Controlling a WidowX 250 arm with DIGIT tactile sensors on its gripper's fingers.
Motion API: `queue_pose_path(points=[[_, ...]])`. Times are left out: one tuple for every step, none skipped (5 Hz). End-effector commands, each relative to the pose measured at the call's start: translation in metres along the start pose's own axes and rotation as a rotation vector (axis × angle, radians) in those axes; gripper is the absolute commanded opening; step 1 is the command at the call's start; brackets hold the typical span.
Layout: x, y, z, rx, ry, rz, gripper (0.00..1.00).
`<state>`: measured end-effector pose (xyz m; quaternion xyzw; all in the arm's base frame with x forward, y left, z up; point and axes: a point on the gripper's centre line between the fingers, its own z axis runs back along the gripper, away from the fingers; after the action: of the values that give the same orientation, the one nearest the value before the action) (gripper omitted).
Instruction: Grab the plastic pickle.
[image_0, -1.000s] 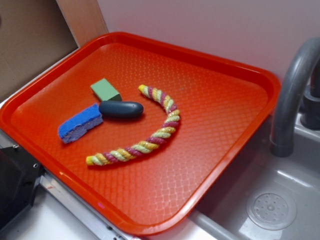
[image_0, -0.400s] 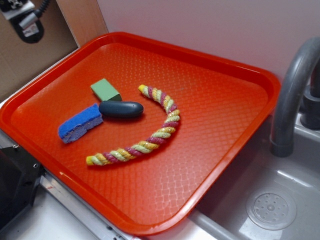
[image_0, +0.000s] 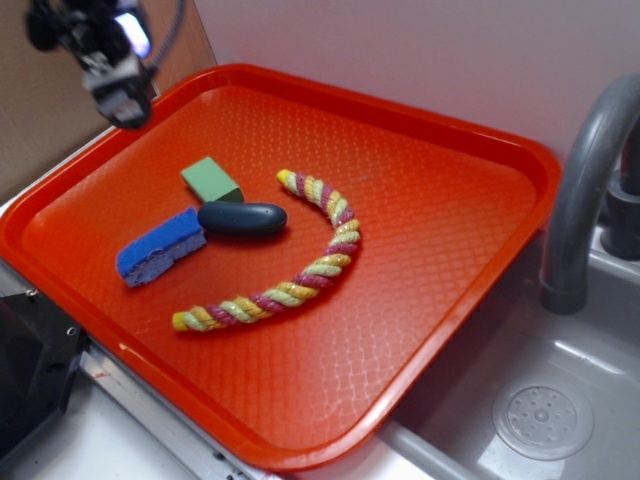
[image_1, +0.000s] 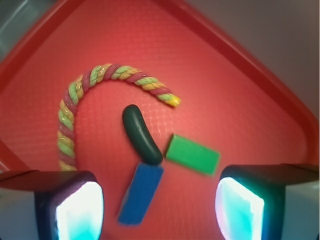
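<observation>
Three neighbours crowd the plastic pickle (image_0: 242, 218) mid-left on the tray (image_0: 440, 300) | our hand (image_1: 159, 207) hangs open above | risk: fingers catch blue sponge (image_0: 160, 246) or green block (image_0: 212, 180), nudging the pickle away.
</observation>
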<state>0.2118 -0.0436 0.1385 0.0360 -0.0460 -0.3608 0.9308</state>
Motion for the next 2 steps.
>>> queue_pose_path(points=[[0.017,-0.02,-0.06,-0.026,0.089,-0.174,1.0],[0.013,-0.025,-0.086,-0.037,0.156,-0.198,1.0]])
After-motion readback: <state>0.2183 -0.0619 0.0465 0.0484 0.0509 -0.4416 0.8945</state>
